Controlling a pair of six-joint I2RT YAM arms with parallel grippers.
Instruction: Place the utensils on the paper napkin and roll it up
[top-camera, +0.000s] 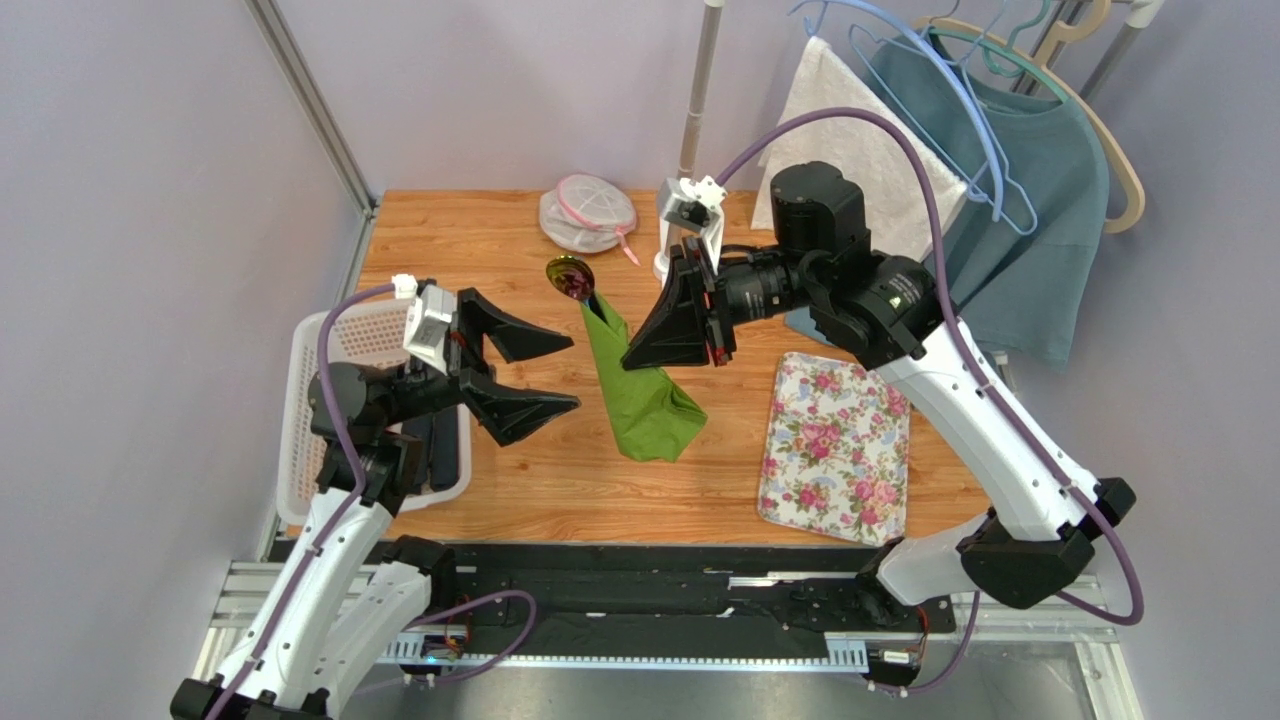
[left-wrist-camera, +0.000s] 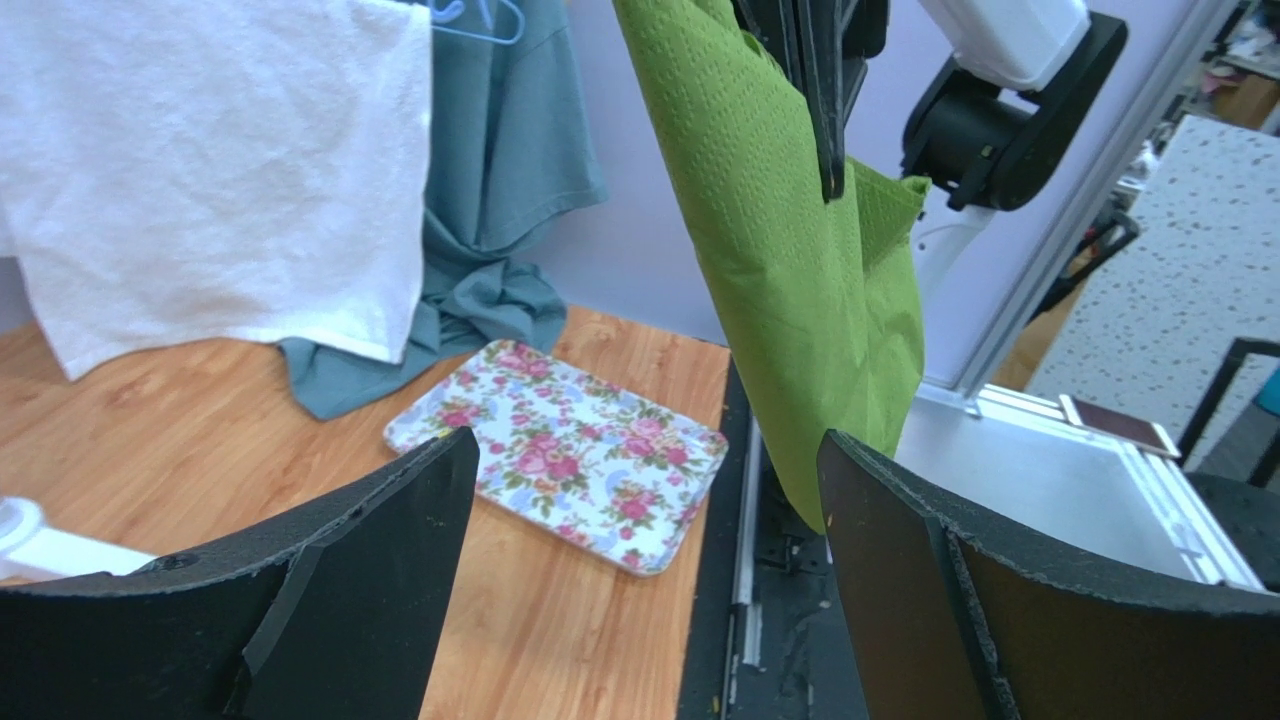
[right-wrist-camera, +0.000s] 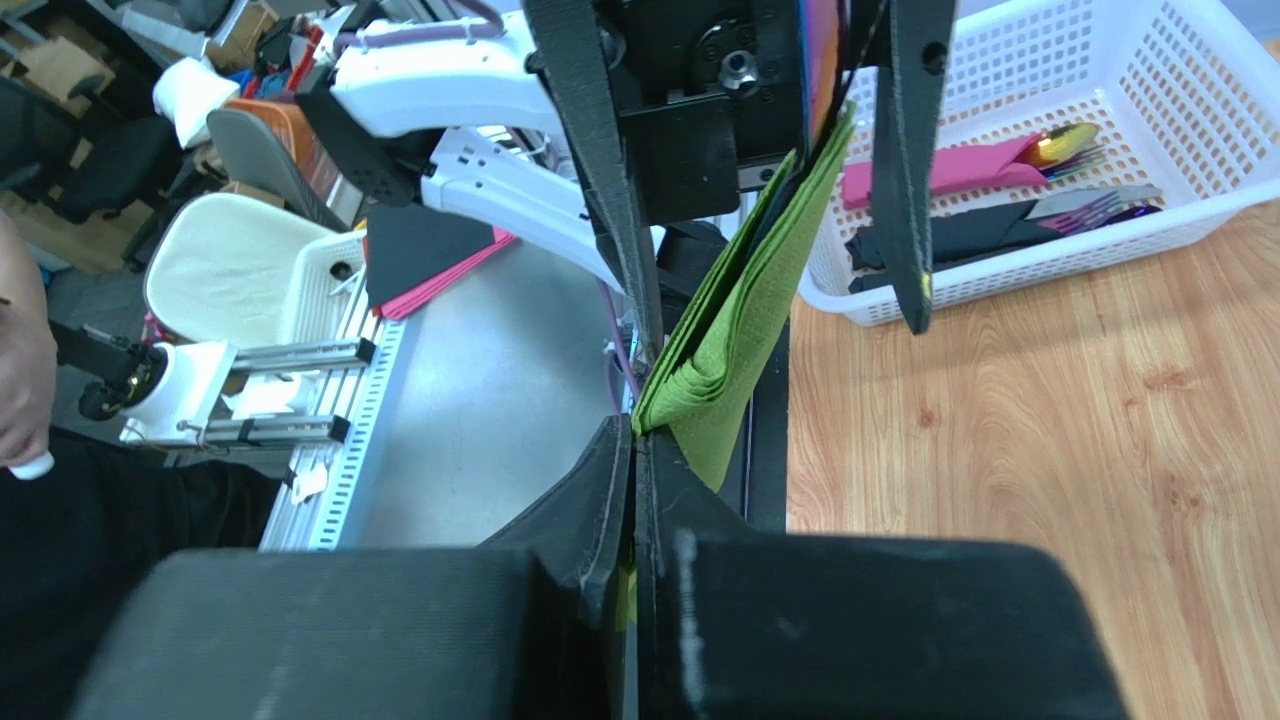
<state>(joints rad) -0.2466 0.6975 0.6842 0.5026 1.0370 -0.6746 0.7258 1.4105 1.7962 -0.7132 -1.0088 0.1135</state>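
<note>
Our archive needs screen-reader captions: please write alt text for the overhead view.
The right gripper, shut, holds a green paper napkin wrapped around a utensil whose glossy head pokes out, over a wooden table. The left gripper stands open beside it; a floral mat lies to the right.

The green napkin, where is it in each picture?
Top view: the green napkin hangs in the middle.
Left wrist view: napkin at top middle, hanging down.
Right wrist view: napkin in the centre, pinched by the right tool.
Shared landmark: the wooden table.
</note>
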